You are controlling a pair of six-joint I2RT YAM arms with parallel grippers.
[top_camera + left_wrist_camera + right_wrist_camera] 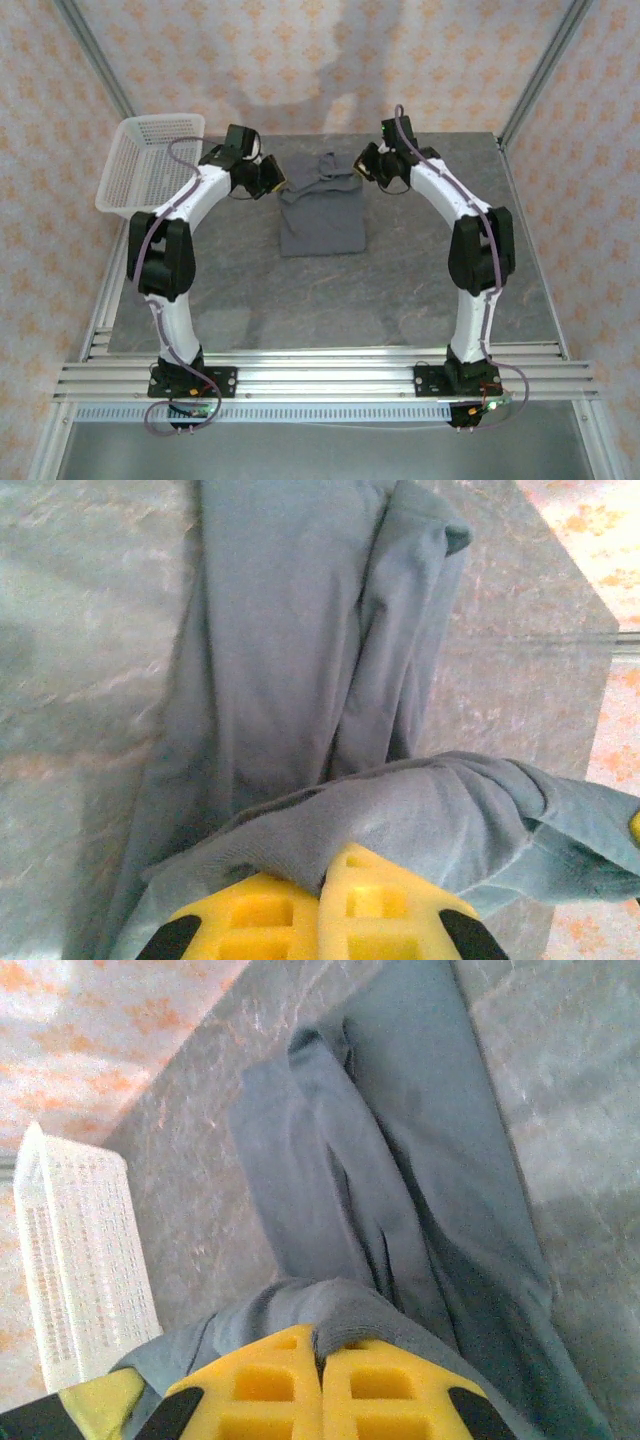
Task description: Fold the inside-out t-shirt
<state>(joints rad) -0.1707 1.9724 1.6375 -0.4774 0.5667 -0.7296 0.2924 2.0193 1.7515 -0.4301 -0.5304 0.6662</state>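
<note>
Top external view: at the near edge, both arm bases are sitting bolted to the metal rails [320, 375], and the arms are bowing outward, then leaning in toward the middle of the grey surface [410, 290]. Past a bare stretch of that surface, the shirt [320, 215] is lying in the centre as a roughly square, dark grey block. Its near edge is running straight and its far edge is bunching into a rumpled ridge. The left gripper [270, 176] is meeting that far edge at the left corner, and the right gripper [366, 165] is meeting it at the right corner. Farther left, a white basket [150, 160] is resting at the far left corner of the surface, apart from the shirt.

Left wrist view: the left gripper [325, 878] is showing its yellow fingers [260, 920] pressing together at the bottom of the frame, pinching a lifted fold of the shirt [280, 660]. Beyond it, the cloth is stretching away in long creases over the surface [80, 630].

Right wrist view: the right gripper [320, 1348] is likewise squeezing its jaws tight on a raised hem of the shirt [410, 1180], which is running away across the surface [200, 1190] in lengthwise folds. The basket [80, 1250] is standing off to the left, well apart from the cloth.
</note>
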